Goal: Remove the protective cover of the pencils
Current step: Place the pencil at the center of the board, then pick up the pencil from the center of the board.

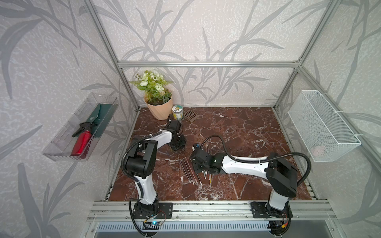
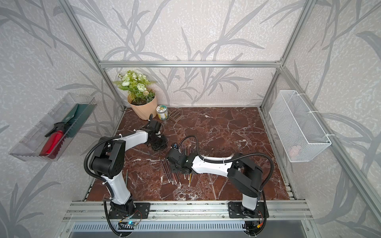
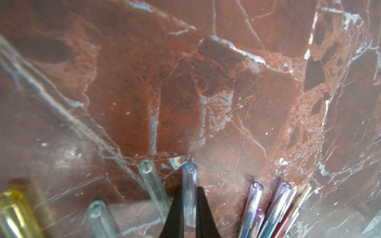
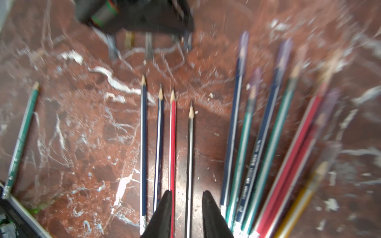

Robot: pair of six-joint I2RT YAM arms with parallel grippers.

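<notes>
Plainly, the left gripper (image 3: 190,188) is clamped on a clear blue cap (image 3: 189,177), its jaws pressed against the tube's sides, over the marble tabletop (image 3: 206,82) somewhat left of its middle. Three loose caps (image 3: 150,185), two greenish and one yellow, lie close by.

The right gripper (image 4: 187,192) stands with its jaws apart and grips nothing. A black pencil (image 4: 190,156) lies on the tabletop in the gap between them, and a red one runs under one jaw. The pencils (image 1: 190,173) lie toward the front edge, about midway along it. Four lie side by side with bare sharpened points, and beside them is a fan of capped pencils (image 4: 268,134). Several of these seem to wear purplish caps, though that view is blurred. A lone green pencil (image 4: 20,140) lies well apart, toward the left edge.
</notes>
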